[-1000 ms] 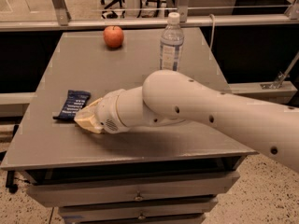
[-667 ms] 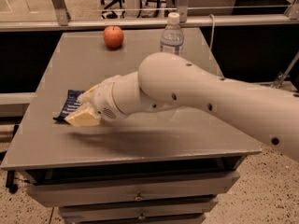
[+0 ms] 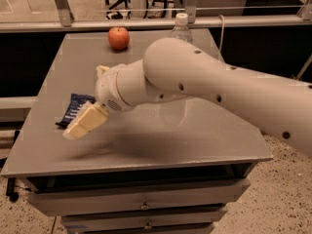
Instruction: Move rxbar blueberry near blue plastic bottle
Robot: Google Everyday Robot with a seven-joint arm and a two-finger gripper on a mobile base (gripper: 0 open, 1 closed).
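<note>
Pincer (image 3: pixel 92 97) at the left side of the counter (image 3: pixel 195 145), carried on the white arm that reaches in from the right. Its beige fingers stand spread, one low and near, the other higher and farther back, with nothing pinched. The rxbar blueberry (image 3: pixel 73 107) lies flat on the counter just left of the pincer, partly covered by the near finger; contact cannot be confirmed from this angle. The blue plastic bottle (image 3: pixel 181 29) stands upright at the far edge, mostly hidden behind the arm, with an apple (image 3: pixel 118 38) to its left. Risks: closing off-centre could pinch only the wrapper edge, or push the bar off the left edge. The bulky arm, swinging toward the far edge, could topple the bottle.
</note>
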